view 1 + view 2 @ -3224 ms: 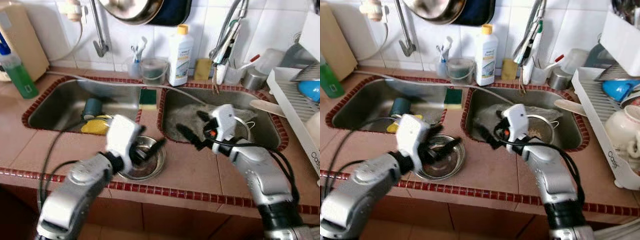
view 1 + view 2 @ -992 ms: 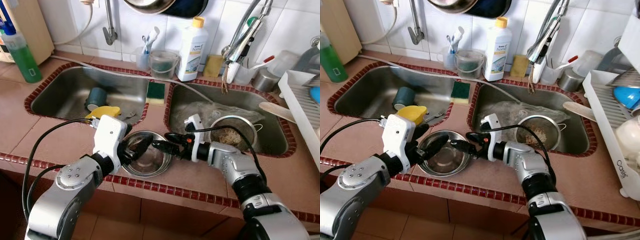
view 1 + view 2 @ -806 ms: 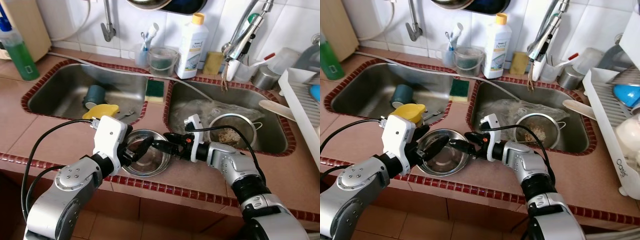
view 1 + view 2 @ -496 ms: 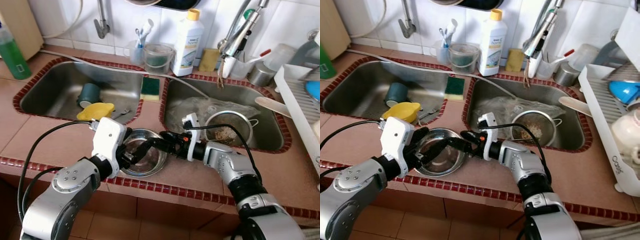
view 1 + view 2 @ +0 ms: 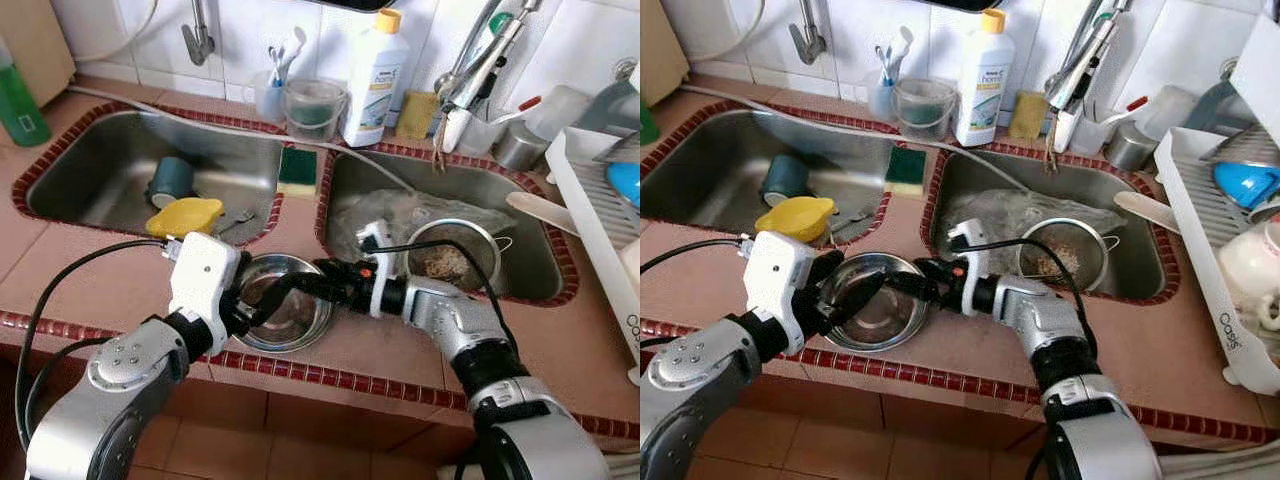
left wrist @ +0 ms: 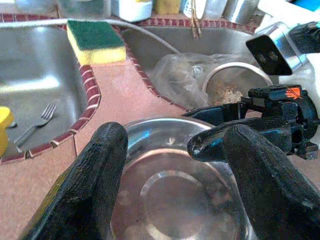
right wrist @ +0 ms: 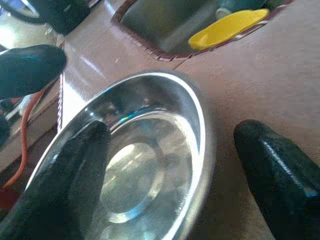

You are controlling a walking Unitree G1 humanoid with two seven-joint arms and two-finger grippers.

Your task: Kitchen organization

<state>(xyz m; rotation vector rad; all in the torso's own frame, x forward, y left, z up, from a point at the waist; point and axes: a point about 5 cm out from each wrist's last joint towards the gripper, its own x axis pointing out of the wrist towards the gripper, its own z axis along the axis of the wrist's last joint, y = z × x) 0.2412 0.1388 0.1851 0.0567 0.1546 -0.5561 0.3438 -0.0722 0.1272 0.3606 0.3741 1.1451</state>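
Right now we have a steel bowl [image 5: 288, 305] sitting on the table [image 5: 100, 265] in front of the two sinks, near the front edge. Our left hand [image 6: 170, 170] reaches over it with fingers spread wide, one on each side. Our right hand [image 7: 170, 150] straddles the bowl's far rim, fingers apart, one inside and one outside.

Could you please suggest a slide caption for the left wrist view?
Left hand open over the steel bowl as the right hand straddles its far rim.
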